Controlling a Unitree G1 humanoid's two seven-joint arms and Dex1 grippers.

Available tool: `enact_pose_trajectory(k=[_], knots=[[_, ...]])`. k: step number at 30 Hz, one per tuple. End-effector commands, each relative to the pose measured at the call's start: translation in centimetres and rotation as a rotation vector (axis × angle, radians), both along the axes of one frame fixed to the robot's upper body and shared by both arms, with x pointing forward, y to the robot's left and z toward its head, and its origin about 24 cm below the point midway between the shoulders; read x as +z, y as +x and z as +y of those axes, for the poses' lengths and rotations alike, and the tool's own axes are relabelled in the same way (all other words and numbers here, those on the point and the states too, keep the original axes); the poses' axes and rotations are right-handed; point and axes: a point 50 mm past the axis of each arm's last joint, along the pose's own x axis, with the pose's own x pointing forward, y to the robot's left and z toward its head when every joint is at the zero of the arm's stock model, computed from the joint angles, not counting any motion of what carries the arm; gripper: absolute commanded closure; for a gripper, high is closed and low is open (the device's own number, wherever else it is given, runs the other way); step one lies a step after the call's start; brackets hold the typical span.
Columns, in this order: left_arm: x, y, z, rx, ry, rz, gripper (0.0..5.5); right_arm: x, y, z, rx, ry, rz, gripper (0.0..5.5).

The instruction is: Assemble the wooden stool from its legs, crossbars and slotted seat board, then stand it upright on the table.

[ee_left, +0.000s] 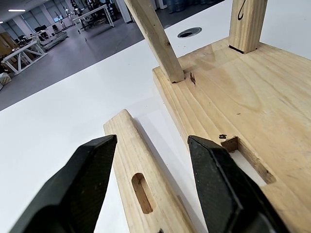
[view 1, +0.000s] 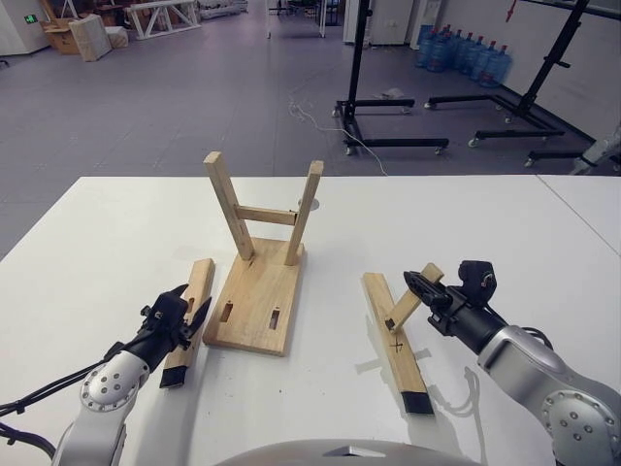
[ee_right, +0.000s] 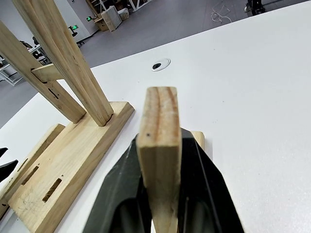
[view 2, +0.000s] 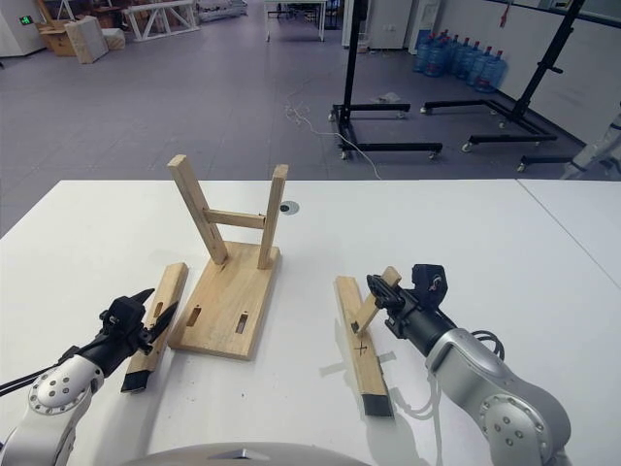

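Wooden seat board (view 1: pixel 254 303) lies flat on the white table (view 1: pixel 116 233). Two legs (view 1: pixel 228 204) stand in its far slots, joined by a crossbar (view 1: pixel 267 216), and the two near slots show open. Just left of the board lies a loose leg (view 1: pixel 201 280). The left gripper (view 1: pixel 192 303) hangs over its near half, fingers half open to either side. Right of the board lies another leg (view 1: pixel 396 345), and the right gripper (view 1: pixel 419 283) is clamped on a short bar (view 1: pixel 411 299) slanting up from it.
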Motion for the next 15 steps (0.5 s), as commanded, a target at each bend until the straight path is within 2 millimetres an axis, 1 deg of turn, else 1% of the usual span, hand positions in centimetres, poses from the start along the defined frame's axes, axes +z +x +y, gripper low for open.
enact_pose_trajectory(k=[1, 10, 15], knots=[[-0.2, 0.2, -0.1, -0.012, 0.012, 0.004, 2.83, -0.8, -0.1, -0.2, -0.036, 0.000, 0.031, 5.11], [-0.5, 0.2, -0.1, -0.018, 0.022, 0.008, 2.83, -1.0, 0.0, -0.9, -0.102, -0.041, 0.014, 5.11], [-0.6, 0.1, -0.1, -0.014, 0.025, 0.006, 2.83, -1.3, -0.3, -1.5, -0.128, -0.042, 0.031, 5.11]])
